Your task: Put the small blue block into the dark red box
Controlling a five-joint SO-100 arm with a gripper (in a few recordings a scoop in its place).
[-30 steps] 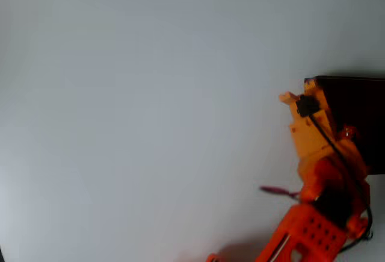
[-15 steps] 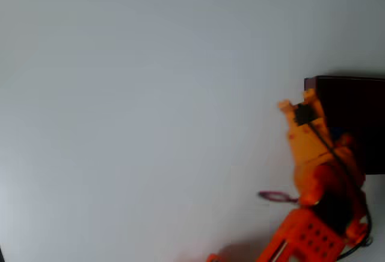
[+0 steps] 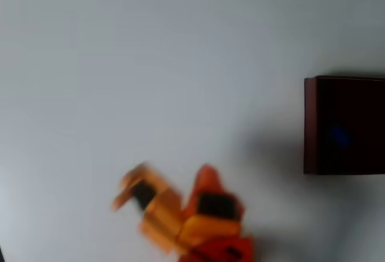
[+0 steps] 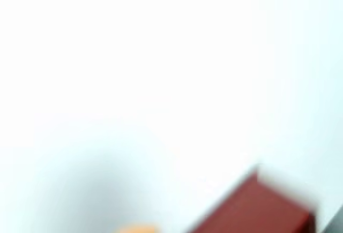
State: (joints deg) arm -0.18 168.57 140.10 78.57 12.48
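Overhead view: the small blue block (image 3: 340,135) is lying inside the dark red box (image 3: 310,124) at the right edge of the white desk (image 3: 150,63). The orange tool (image 3: 129,191) is appearing blurred at lower centre, well apart from the box; its opening cannot be judged. Wrist view: 1 box corner is showing at the bottom.

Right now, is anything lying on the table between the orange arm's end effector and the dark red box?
Nothing: the overhead view shows bare white table between the blurred end effector and the dark red box.
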